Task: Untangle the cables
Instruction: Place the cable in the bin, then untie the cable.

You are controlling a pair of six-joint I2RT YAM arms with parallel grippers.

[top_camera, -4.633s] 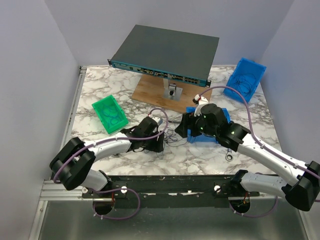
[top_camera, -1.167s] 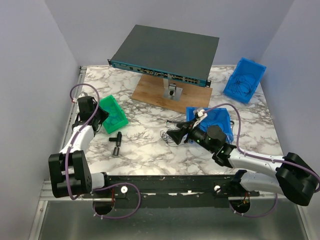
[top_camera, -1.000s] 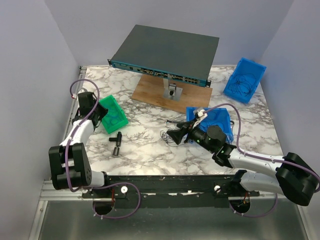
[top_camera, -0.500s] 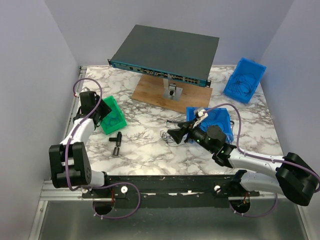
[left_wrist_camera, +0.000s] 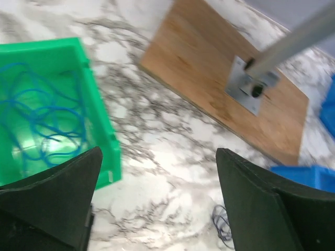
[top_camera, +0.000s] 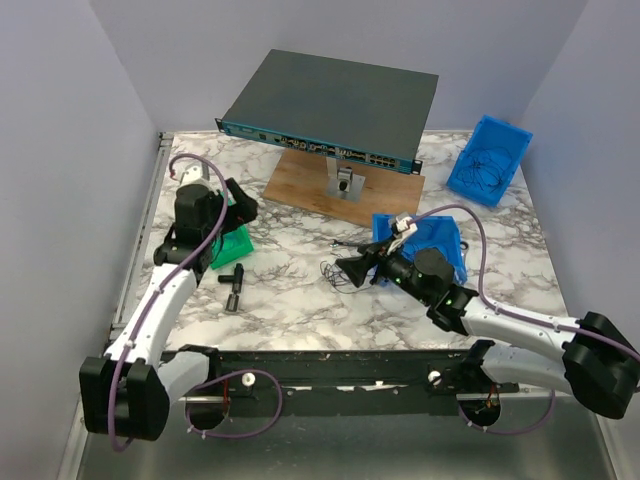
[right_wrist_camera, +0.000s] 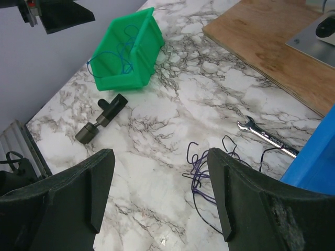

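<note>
One thin blue cable (left_wrist_camera: 42, 115) is lying in green plastic bin (left_wrist_camera: 102, 136); dark fine wire tangle (right_wrist_camera: 198, 170) is sitting unsorted on marble surface (right_wrist_camera: 157, 120); both jaws are gaping open, empty.

No text, brand, number or sign could be read in any view. The front strip of the network switch (top_camera: 318, 147) carried small pale marks beside its ports, but from above they were too small to make out. The shank of the spanner (right_wrist_camera: 264, 137) on the worktop was too small and blurred to tell whether any size stamp stood on it.
</note>
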